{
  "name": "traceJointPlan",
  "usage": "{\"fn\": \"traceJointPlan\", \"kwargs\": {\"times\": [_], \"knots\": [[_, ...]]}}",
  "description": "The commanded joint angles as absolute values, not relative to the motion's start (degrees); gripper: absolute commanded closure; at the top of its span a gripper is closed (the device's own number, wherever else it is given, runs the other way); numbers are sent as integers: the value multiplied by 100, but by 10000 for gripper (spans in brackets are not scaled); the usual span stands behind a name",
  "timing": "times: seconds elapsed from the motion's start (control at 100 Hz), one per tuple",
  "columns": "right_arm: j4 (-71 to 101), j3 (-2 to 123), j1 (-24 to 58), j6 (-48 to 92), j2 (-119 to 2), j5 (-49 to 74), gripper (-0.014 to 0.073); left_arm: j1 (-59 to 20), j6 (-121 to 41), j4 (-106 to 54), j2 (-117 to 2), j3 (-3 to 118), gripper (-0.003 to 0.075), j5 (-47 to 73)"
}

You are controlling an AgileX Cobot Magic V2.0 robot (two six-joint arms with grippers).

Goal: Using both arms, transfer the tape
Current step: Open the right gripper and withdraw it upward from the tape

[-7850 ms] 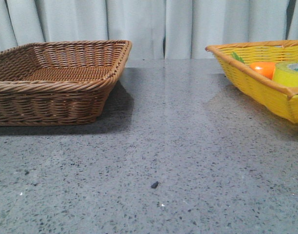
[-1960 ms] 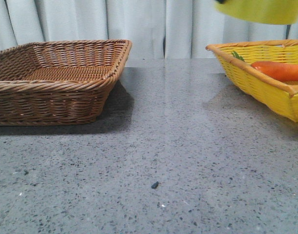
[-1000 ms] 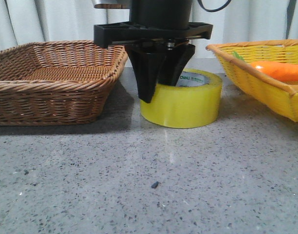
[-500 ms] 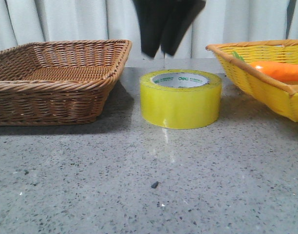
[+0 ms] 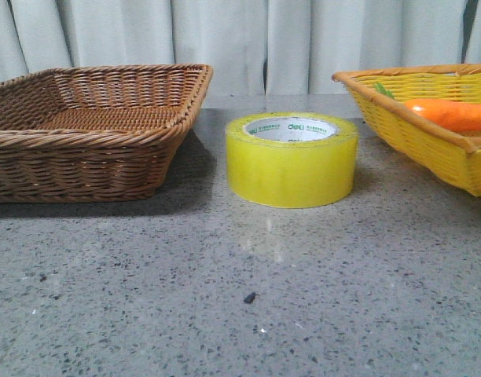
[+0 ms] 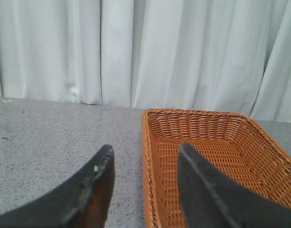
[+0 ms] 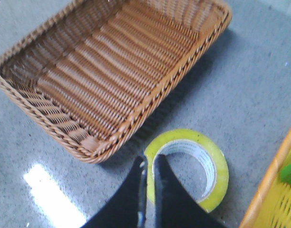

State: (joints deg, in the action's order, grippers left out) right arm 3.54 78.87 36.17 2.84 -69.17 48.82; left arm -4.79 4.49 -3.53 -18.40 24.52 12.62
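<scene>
The tape (image 5: 291, 161), a wide yellow roll with a white "deli" core, lies flat on the grey table between the two baskets. It also shows in the right wrist view (image 7: 220, 176). My right gripper (image 7: 150, 159) hangs above the roll's near-left rim, clear of it, its fingers only a narrow gap apart and holding nothing. My left gripper (image 6: 145, 149) is open and empty, low over the table at the brown basket's (image 6: 202, 156) edge. Neither gripper shows in the front view.
The brown wicker basket (image 5: 91, 133) stands at the left, also in the right wrist view (image 7: 112, 71). The yellow basket (image 5: 429, 141) at the right holds an orange carrot (image 5: 453, 114). Grey curtains hang behind the table.
The right gripper carried the tape from the yellow basket, set it on the table's middle, let go and rose out of the front view. The tape now stands alone.
</scene>
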Motion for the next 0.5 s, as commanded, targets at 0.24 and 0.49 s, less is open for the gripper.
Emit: {"fn": "traceJointPlan", "kwargs": {"times": [0.24,0.49], "knots": [[280,5116,3616,294,-4717,2205,666,-1906,169,-347,-3402,3607,376,1005],[280,3767,3616,167,-3233,1438,666,-3529,-391,-290,-4815,4320,302,666]]}}
